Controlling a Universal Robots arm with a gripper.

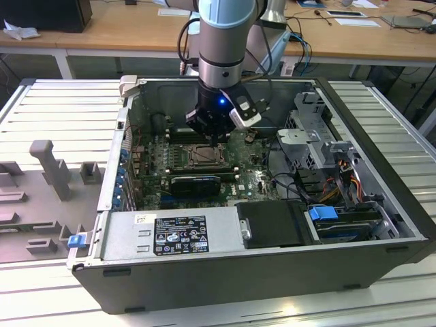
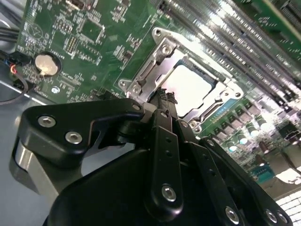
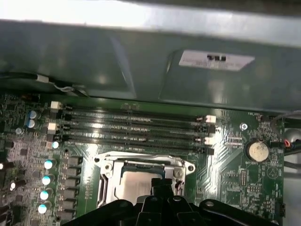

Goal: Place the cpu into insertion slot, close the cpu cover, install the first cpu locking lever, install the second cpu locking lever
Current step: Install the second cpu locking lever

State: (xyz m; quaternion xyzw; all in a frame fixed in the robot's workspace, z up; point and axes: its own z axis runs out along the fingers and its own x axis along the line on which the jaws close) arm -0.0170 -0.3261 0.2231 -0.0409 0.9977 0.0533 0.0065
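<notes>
The black gripper (image 2: 162, 96) is filling the foreground in the second wrist view, its fingers (image 2: 162, 122) pressing together with nothing between them, tips hovering just over the edge of the insertion slot (image 2: 155, 70). Beyond them the cpu (image 2: 188, 87) is lying seated in that slot, the cpu cover (image 2: 221, 96) framing it. Farther off, memory slots (image 3: 136, 125) are running across the green motherboard (image 3: 230, 169).

The silvery cpu (image 2: 188, 89) lies flat in the slot (image 2: 141, 77); the cover (image 2: 209, 70) lies closed, framing it.
</notes>
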